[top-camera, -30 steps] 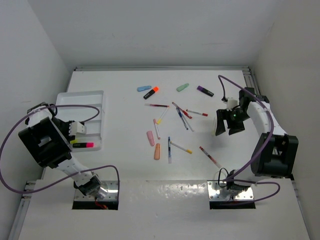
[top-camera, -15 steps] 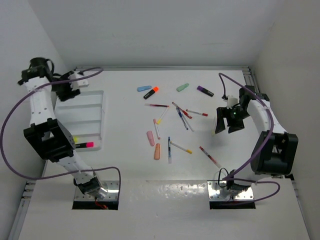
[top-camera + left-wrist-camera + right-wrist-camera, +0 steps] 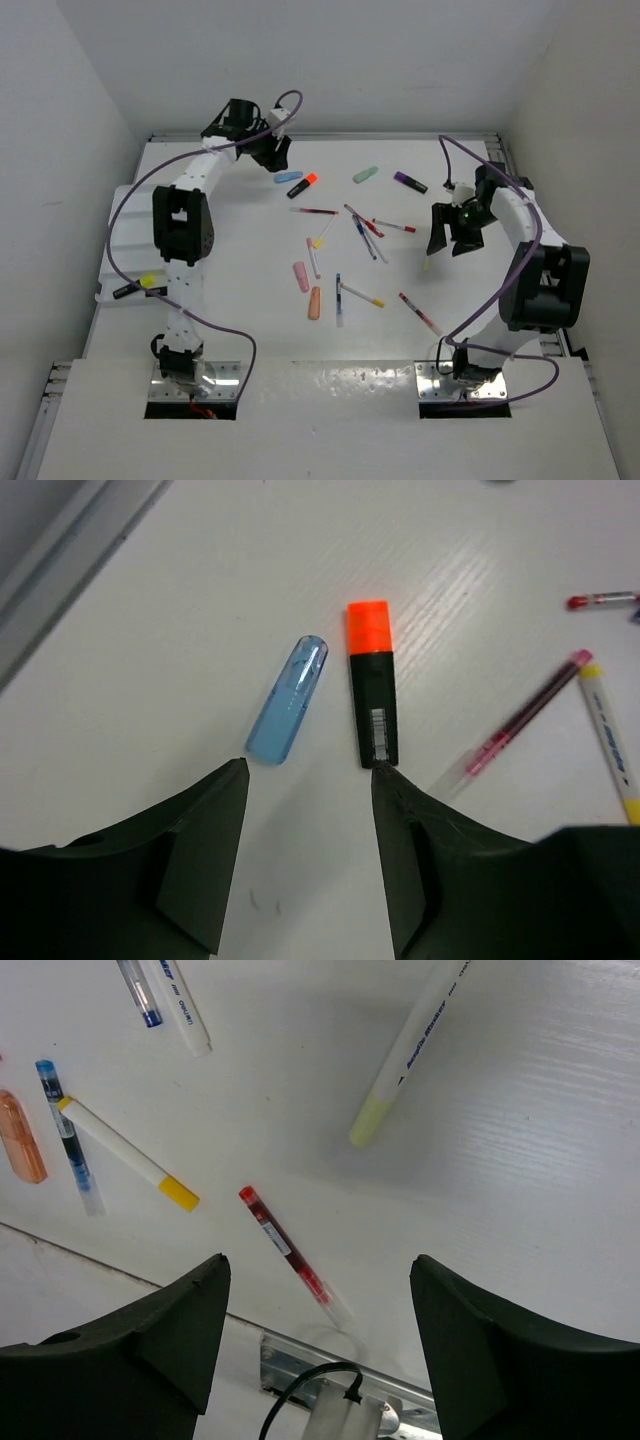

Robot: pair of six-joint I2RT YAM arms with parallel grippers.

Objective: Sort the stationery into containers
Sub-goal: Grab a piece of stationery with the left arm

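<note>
My left gripper (image 3: 278, 152) (image 3: 310, 770) hangs open and empty over the far back of the table. Just ahead of its fingertips lie a blue highlighter (image 3: 288, 700) (image 3: 288, 177) and a black highlighter with an orange cap (image 3: 372, 680) (image 3: 303, 184). At the right, my right gripper (image 3: 450, 237) (image 3: 320, 1265) is open wide above the table, holding nothing. Under it lie a red pen (image 3: 285, 1245) and a white pen with a pale yellow cap (image 3: 400, 1060). The white tray (image 3: 125, 250) sits at the left with a yellow-and-black highlighter (image 3: 140, 286) at its near end.
Several pens (image 3: 360, 230) are scattered mid-table, beside a pink highlighter (image 3: 301, 276) and an orange one (image 3: 314, 303). A green highlighter (image 3: 365, 174) and a purple-capped one (image 3: 410, 182) lie at the back. The walls stand close on both sides. A metal base plate (image 3: 445, 380) sits near the front edge.
My left arm has swung from the tray at the left up and across to the back of the table, over the blue and orange-capped highlighters. The right gripper has barely shifted.
</note>
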